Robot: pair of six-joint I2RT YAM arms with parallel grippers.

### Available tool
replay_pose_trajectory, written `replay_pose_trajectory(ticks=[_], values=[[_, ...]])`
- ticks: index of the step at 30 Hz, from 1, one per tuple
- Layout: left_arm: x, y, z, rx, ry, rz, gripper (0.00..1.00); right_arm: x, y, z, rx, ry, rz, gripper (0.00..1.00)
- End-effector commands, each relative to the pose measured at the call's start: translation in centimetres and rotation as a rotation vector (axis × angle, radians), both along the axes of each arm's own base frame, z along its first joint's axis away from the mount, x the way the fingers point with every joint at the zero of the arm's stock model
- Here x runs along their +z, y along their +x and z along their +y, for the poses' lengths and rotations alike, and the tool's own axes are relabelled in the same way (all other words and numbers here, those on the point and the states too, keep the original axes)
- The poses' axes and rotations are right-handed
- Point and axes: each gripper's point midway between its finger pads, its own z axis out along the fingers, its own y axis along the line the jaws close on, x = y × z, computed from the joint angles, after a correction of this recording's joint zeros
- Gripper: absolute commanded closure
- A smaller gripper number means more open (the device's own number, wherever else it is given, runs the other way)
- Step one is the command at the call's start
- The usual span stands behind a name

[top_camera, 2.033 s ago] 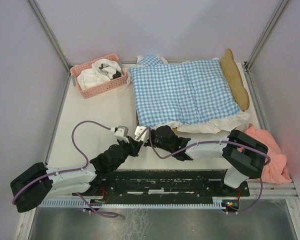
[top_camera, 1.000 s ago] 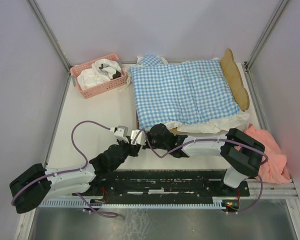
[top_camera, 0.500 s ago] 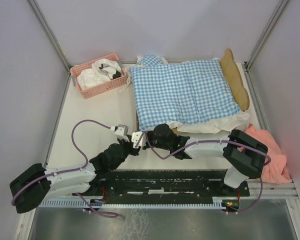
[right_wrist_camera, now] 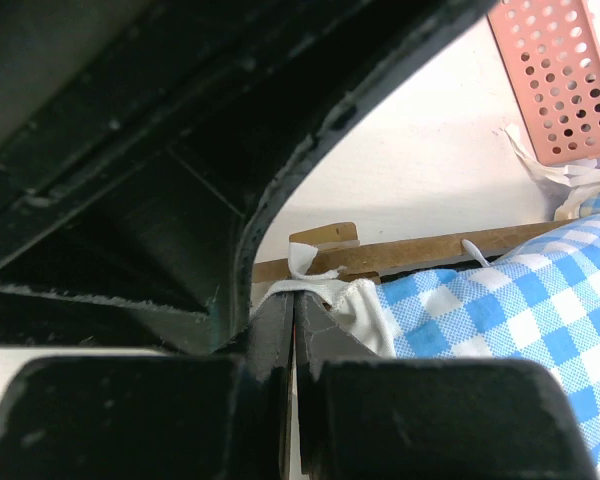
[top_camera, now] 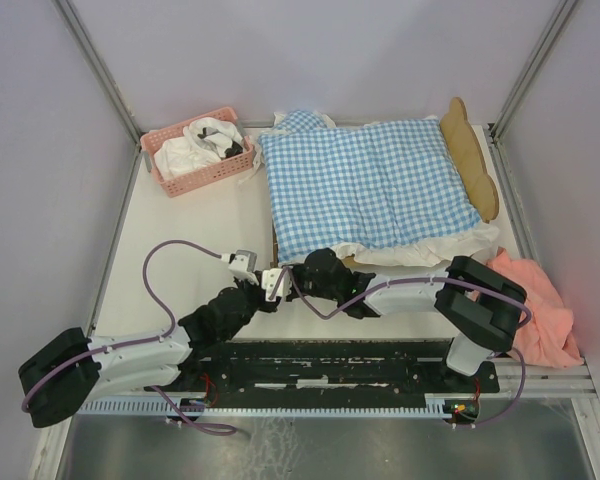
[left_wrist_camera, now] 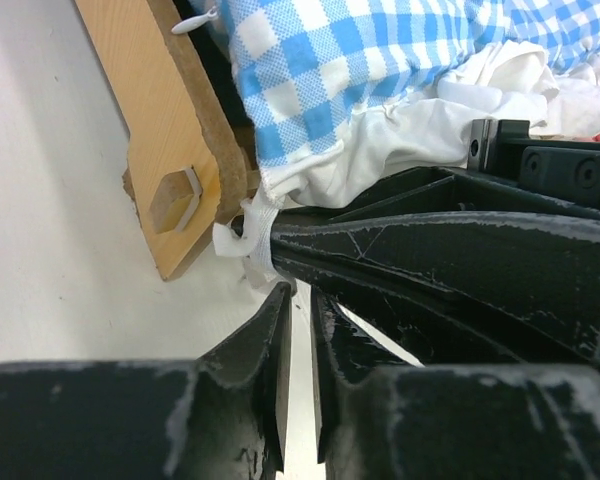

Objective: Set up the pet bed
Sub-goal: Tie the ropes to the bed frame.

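from the near edge both arms reach in to the same spot at mid-bench. the left hand (left_wrist_camera: 298, 300) hovers just above the bench (top_camera: 200, 230), its two fingers parted by a thin slit with nothing between them, the tips just short of the bed corner. the right hand (right_wrist_camera: 294, 305) comes in from the right and is clenched, its tips pinching a white tie (left_wrist_camera: 242, 235) that hangs from the edge of the bedding, right at the near-left corner of the pet bed (top_camera: 472, 160). that bed lies on the right half of the bench, its wavy headboard standing at the right end, its light-wood rail showing beside the tie in both wrist views. blue-white gingham bedding (top_camera: 365, 185) with a white ruffle covers nearly the whole frame. a peach cloth (top_camera: 545, 310) lies crumpled at the near right, by the right arm. at the far left, apart from the bed, a pink basket (top_camera: 195, 150) holds white cloth.
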Motion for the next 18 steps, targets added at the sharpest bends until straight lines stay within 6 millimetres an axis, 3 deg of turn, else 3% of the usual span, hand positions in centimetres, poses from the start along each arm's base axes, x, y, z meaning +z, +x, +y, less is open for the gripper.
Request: replay_pose_trajectory(ticks=[1,4,8,13,18], values=[[1.8,0.3,-0.3,0.024,-0.082,0.005,0.75,1.3,0.7,0.7,-0.03,0.074,-0.025,0.98],[1.1,0.3,1.2,0.129,-0.053,0.122,0.64,0.8,0.6,0.7,-0.026,0.057,-0.024,0.98],[2.8,-0.6,2.2,0.149,-0.124,0.156,0.51,0.5,0.8,0.5,-0.033,0.047,-0.029,0.98],[3.6,-0.6,4.5,0.249,-0.216,0.148,0.5,0.7,1.0,0.6,-0.04,0.054,-0.029,0.98],[5.4,-0.1,4.9,0.243,-0.239,0.068,0.51,0.8,1.0,0.6,-0.037,0.057,-0.029,0.98]])
